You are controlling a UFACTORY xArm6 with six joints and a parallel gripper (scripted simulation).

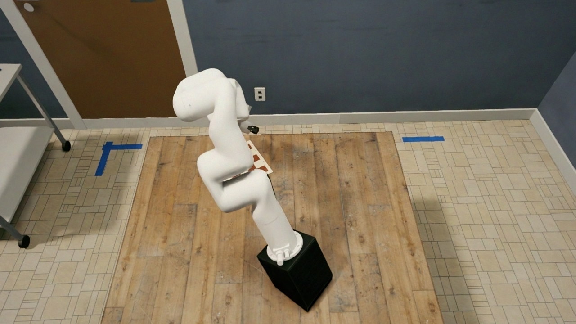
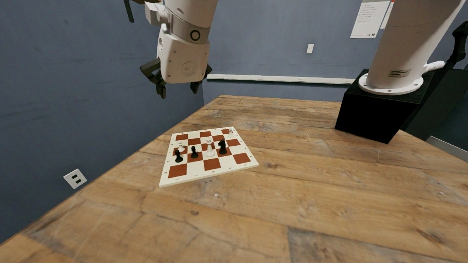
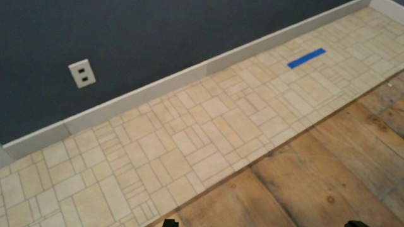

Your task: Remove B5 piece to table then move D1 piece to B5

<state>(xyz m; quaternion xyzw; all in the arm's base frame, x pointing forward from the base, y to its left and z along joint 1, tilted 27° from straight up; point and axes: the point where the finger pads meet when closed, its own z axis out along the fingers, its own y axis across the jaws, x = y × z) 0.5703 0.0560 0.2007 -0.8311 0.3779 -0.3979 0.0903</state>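
Six pieces stand on the board [image 2: 199, 173], which lies near the desk's [image 2: 327, 196] far-left edge, with bare wood all around it. Square letters are too small to read, so the B5 and D1 pieces cannot be told. A black pedestal [image 2: 369, 114] sits well apart. The end effector [image 2: 178, 88] hangs high above the board, fingers spread fully, holding nothing.
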